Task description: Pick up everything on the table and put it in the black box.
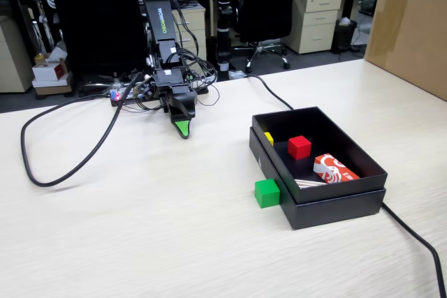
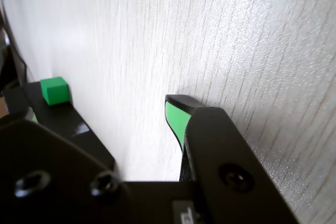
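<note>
A green cube (image 1: 267, 192) sits on the table against the outside of the black box's left wall; it also shows in the wrist view (image 2: 54, 89). The black box (image 1: 335, 207) holds a red cube (image 1: 299, 146), a small yellow cube (image 1: 269, 137) and a red-and-white packet (image 1: 334, 169). My gripper (image 1: 183, 129) points down at the table, well to the left of the box and apart from the green cube. In the wrist view my gripper (image 2: 105, 111) is open and empty, with bare table between the green-padded jaws.
A black cable (image 1: 63, 165) loops over the table's left part, and another cable (image 1: 419, 242) runs from the arm's base behind the box to the front right. A cardboard box (image 1: 408, 26) stands at the back right. Office chairs and desks lie behind.
</note>
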